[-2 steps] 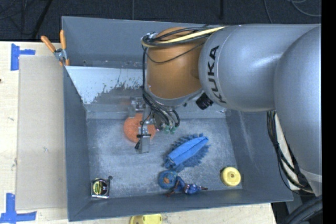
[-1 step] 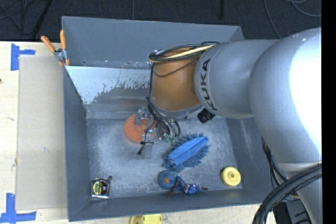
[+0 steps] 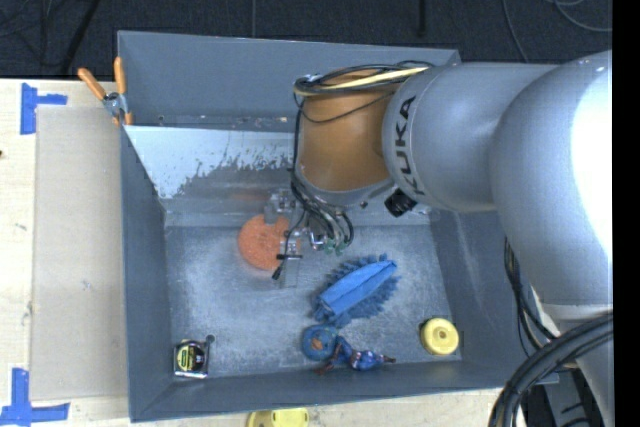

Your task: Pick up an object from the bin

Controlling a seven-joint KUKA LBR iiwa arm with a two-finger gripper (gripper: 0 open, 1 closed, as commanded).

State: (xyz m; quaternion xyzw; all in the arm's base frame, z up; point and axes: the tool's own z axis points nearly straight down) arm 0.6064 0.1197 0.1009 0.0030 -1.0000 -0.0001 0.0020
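Orange disc (image 3: 256, 242) adj. to gripper (image 3: 286, 262)

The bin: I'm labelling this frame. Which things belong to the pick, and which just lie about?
Likely in the job: claw; orange round thing beside it.
Lying about: blue brush; yellow round thing; tape measure; small blue thing.

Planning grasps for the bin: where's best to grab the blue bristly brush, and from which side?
Probably mid-body of the blue brush, from straight above, closing across its narrow width. It lies flat and diagonal on the bin floor, with bare floor along both long sides.
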